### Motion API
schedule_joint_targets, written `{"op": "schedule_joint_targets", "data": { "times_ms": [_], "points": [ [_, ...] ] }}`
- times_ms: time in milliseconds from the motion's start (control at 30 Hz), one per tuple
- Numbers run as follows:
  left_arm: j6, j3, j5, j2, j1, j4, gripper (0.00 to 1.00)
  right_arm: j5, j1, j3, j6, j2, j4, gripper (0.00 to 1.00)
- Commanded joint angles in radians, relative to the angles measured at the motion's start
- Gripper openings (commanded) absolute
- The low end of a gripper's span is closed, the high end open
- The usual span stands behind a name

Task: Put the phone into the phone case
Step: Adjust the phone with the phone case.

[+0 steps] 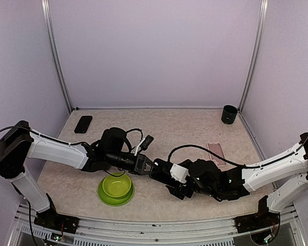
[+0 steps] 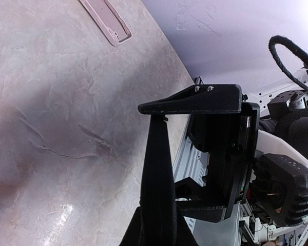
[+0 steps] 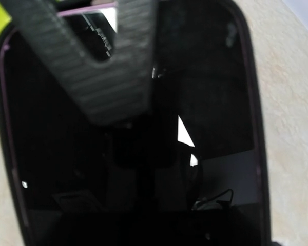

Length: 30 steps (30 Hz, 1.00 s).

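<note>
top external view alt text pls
The left gripper and right gripper meet mid-table, just past a green bowl. A pink phone case lies to their right, a black phone at back left, a dark cup at back right.

The back wall (image 1: 154, 51) is standing pale lilac, well beyond the left fingers (image 1: 149, 165); the left wall (image 1: 15, 66) and right wall (image 1: 292, 77) are closing in on either side of them in the same tint; two metal posts (image 1: 56, 56) are rising at the far corners; a beige, marble-veined surface (image 1: 185, 128) is spreading beneath and around the fingers; a silver rail (image 1: 154, 229) is running along its edge in front of them; soft, even light is filling the cell; a faint glare (image 2: 66, 218) is showing on the surface just beside the fingers.
</note>
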Motion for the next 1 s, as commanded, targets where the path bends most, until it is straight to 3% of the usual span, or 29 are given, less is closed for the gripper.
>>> {"op": "schedule_joint_targets", "data": {
  "times_ms": [0,167,400,967],
  "points": [
    [0.005,0.027,0.025,-0.025,-0.005,0.077,0.00,-0.034,-0.006,0.015,-0.023,0.003,0.019,0.84],
    [-0.004,0.026,0.021,-0.022,-0.004,0.079,0.00,-0.055,-0.005,0.005,-0.042,-0.019,0.022,0.72],
    [-0.022,0.036,0.018,-0.001,-0.004,0.070,0.00,-0.058,-0.002,0.009,-0.065,-0.004,0.011,0.84],
    [-0.036,0.023,0.010,0.003,-0.004,0.085,0.00,0.004,0.036,0.060,-0.085,0.066,0.018,0.91]
  ]
}}
